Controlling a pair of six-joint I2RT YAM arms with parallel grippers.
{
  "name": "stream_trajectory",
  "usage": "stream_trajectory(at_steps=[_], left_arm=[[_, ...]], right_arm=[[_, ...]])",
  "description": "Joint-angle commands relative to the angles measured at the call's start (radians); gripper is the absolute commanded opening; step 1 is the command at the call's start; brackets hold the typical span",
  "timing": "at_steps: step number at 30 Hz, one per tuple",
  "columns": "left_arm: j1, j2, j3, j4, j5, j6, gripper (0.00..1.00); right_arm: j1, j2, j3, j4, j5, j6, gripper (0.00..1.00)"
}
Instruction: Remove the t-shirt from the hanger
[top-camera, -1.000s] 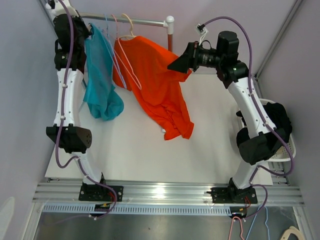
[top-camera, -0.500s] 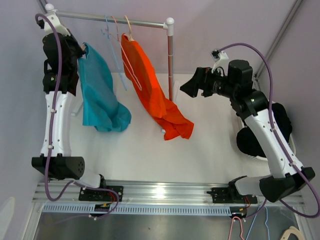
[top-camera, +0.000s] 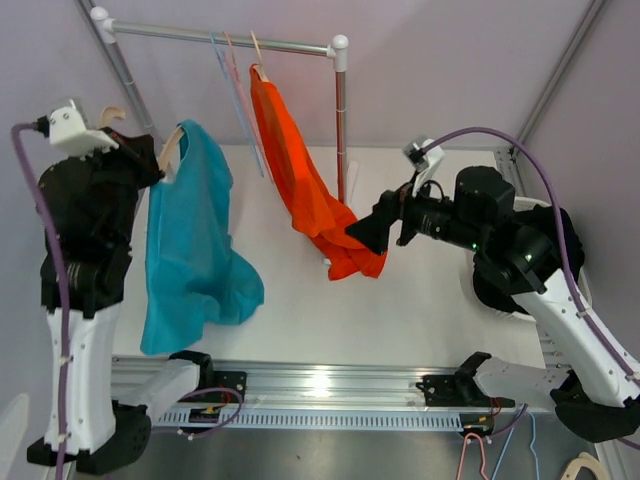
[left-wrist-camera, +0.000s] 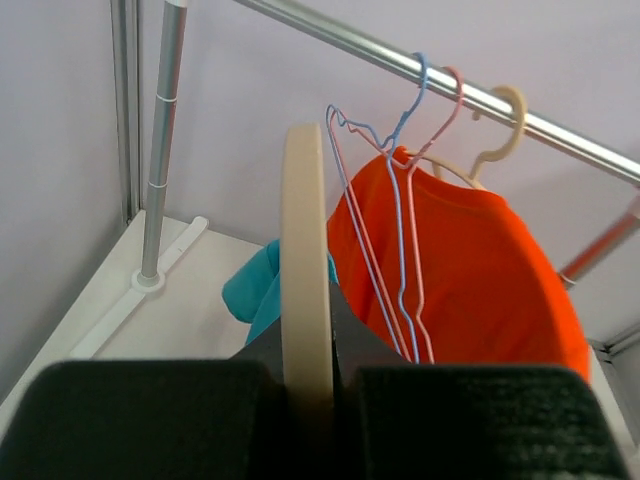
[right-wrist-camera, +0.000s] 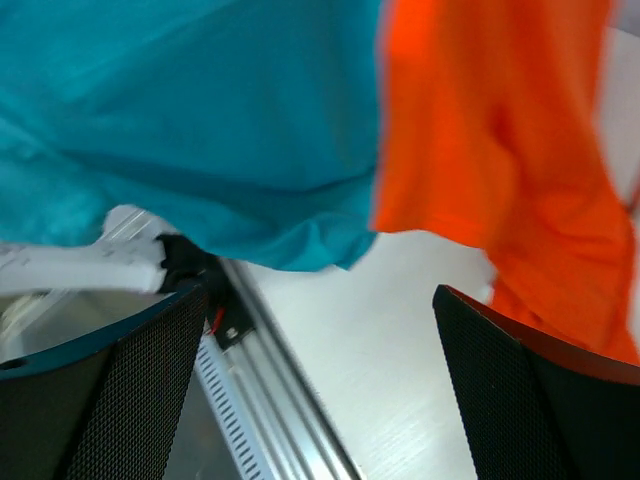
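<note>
Item, left gripper (left-wrist-camera: 307, 400): I have it clenched on the cream hanger (left-wrist-camera: 305, 250), the bar pinched between both fingers; hanger hangs apart from the rail (top-camera: 220, 38), near the left wall.

Item, teal t-shirt (top-camera: 190, 240): on that hanger, hanging in the air, hem low over the table (top-camera: 400, 300) edge.

Item, right gripper (top-camera: 365, 235): fingers spread, nothing between them; its camera faces the teal cloth, well apart from it.

Item, orange t-shirt (top-camera: 300, 190): hung on the rail, tail on the table; not my target, I judge.

Step in hand, as I read it: hanger held clear, shirt not yet stripped.

Next move calls for: right gripper across to the teal hem or shoulder, a pinch of cloth only, then a pull down and off the hanger arm while the left holds firm.
</note>
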Motion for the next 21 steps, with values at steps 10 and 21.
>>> stream_trajectory(at_steps=[10,21], left_arm=[[-0.082,0.052,0.023,-0.198,-0.308,-0.166,0.01],[-0.196,0.069,-0.029,-0.13,-0.447,-0.206,0.01]], right_arm=[[0.577,0.26,0.12,0.191,0.019,-0.077,1.0],[0.615,0.537,0.356,0.37,0.042,-0.078,0.99]])
